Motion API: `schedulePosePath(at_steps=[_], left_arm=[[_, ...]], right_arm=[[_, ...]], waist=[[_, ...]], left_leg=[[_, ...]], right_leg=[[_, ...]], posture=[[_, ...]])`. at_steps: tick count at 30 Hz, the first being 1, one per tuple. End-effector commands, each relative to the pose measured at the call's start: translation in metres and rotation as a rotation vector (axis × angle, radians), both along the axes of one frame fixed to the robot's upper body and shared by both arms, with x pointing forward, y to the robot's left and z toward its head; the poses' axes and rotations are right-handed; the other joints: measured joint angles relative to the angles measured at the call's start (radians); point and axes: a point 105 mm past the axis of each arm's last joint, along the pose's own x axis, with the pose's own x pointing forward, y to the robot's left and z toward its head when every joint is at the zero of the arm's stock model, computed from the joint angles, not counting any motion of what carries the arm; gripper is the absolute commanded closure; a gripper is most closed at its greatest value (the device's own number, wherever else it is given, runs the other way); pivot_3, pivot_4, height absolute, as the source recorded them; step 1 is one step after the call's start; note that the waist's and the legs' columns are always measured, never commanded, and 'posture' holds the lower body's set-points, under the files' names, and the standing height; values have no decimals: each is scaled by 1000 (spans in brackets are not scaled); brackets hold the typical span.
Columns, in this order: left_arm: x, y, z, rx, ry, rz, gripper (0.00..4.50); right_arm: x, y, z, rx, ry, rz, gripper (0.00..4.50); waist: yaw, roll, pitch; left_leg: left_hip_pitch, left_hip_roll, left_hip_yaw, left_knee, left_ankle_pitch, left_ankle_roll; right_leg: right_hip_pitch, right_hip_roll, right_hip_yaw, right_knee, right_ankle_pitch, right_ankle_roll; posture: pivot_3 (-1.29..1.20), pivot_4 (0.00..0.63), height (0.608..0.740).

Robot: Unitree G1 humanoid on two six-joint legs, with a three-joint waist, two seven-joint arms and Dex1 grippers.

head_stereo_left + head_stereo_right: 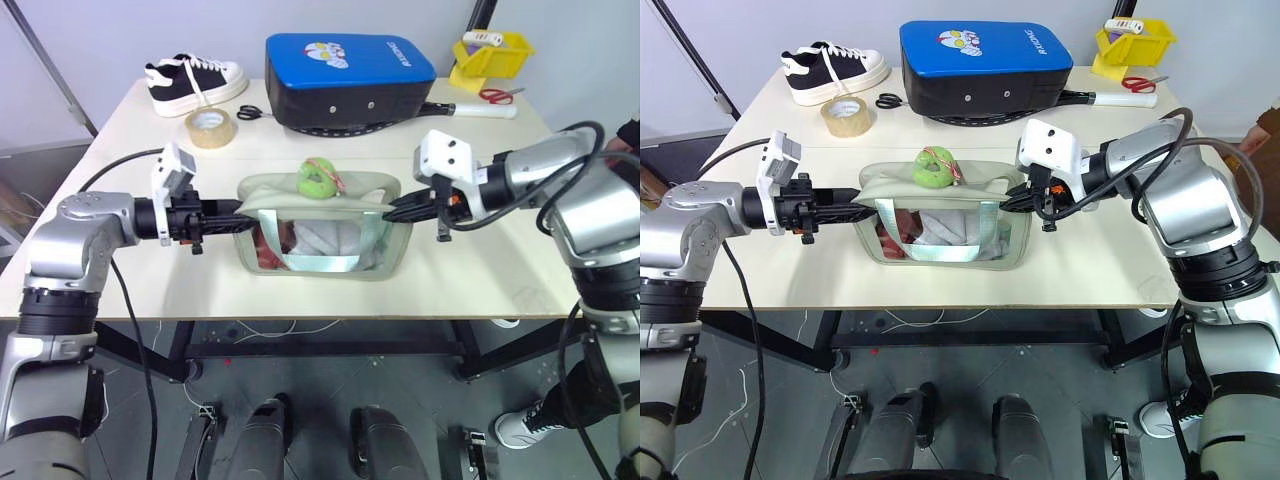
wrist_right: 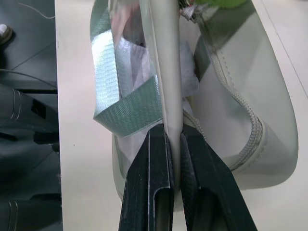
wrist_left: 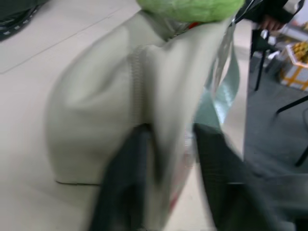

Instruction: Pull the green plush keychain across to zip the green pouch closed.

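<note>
two black fingers of the right gripper (image 2: 175, 159) are pinching the rolled top edge of the pale sage-green soft fabric pouch (image 1: 322, 235) at its right end, clenched hard enough that the fabric is folding between them. on the opposite end, the left gripper (image 3: 168, 159) is closing on the pouch's left end beside the zipper seam, fingers clamped on the soft cloth. between the two arms the pouch is sitting near the front edge of the pale wooden table (image 1: 120, 270), its clear window panel and light green webbing straps facing the camera.

lying on the pouch's top, roughly midway along the zip, is the small lime-green fuzzy plush keychain (image 1: 319, 178) with a pink accent. it is looking light and squashy, likely to compress and slip under smooth fingers, so gripping low, close to its short cord by the slider, seems wiser than pinching the fluff. the pouch itself is limp and is sagging and buckling, so it is needing tension from one end while the charm gets pulled; otherwise the zipper track may bunch and jam.
</note>
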Motion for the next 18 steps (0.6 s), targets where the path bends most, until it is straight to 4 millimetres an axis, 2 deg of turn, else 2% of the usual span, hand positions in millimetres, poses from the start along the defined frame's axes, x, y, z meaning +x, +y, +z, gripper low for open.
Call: schedulePosePath(at_steps=[1, 3, 4, 7, 9, 12, 18], left_arm=[[-1, -4, 5, 17, -47, -5, 4499], [3, -4, 4, 31, -59, 25, 4500], [4, -4, 4, 34, -61, 30, 4500], [3, -7, 5, 36, -63, 30, 4500], [2, -8, 6, 33, -65, 28, 4500], [1, -10, 5, 30, -66, 26, 4500], [-2, -13, 4, 24, -59, 25, 4500]], right_arm=[[-3, 5, 17, 7, -65, 27, 4117], [-5, 4, 18, 12, -61, 33, 3372], [-9, 3, 24, 32, -65, 50, 2863], [-17, 3, 51, 131, -112, 106, 1249], [-19, 9, 66, 191, -145, 129, 157], [-13, 29, 75, 238, -161, 136, 69], [15, 72, 57, 213, -116, 78, 69]], waist=[[0, 0, 0], [0, 0, 0], [1, 0, 0], [2, 0, 0], [1, 0, 0], [-1, 0, 0], [1, 0, 0]], left_leg=[[0, 0, 0, 0, 0, 0], [0, 0, 0, 0, 0, 0], [0, 0, 0, 0, 0, 0], [0, 0, 0, 0, 0, 0], [0, 0, 1, 0, 0, 0], [0, 0, 0, 0, 0, 0], [1, 1, 0, 0, 0, 0]], right_leg=[[0, 0, 0, 0, 0, 0], [0, 1, 0, 0, 0, 0], [0, 1, 0, 0, 0, 0], [0, 1, 0, 0, 0, 0], [1, 1, 0, 0, 0, 0], [1, 0, 0, 0, 0, 0], [0, 0, 0, 0, 0, 0]], posture=[[0, 150, 724], [0, 150, 724], [0, 150, 724], [0, 150, 724], [0, 150, 724], [0, 150, 724], [0, 150, 724]])
